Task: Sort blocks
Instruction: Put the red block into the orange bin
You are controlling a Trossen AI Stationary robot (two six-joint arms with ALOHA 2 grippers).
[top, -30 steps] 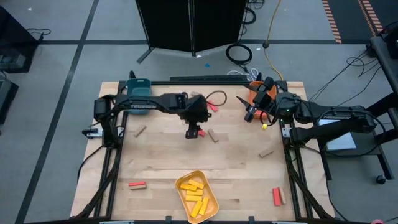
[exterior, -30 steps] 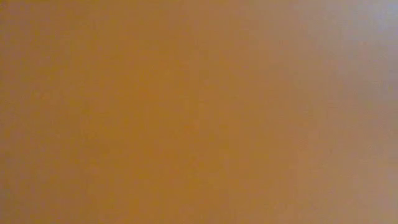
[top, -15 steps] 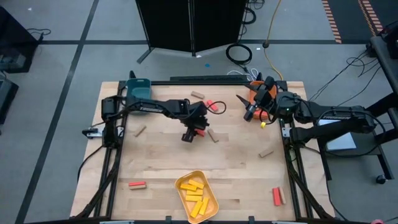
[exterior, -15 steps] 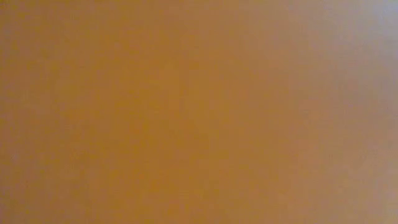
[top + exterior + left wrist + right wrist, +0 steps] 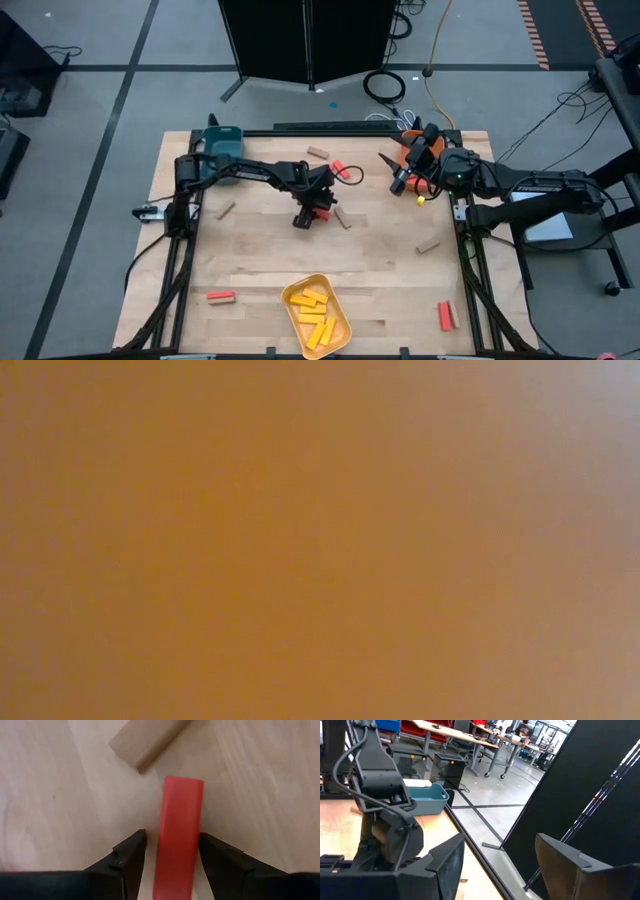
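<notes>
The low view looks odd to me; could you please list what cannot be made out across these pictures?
- Low view: a uniform orange-brown blur; nothing on the table shows.
- Left wrist view: the near end of the red block between the left gripper jaws is cut off by the edge.
- High view: the orange tray is largely hidden by the right gripper.
- High view: the teal tray contents are too small to tell.

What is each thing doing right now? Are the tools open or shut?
Left tool: open, one finger on each side of the red block.
Red block: between those fingers, a gap showing on one side.
Tan block: lying flat, untouched.
Right tool: open, empty, near the table's far right corner.
Yellow tray: holding yellow blocks.
</notes>
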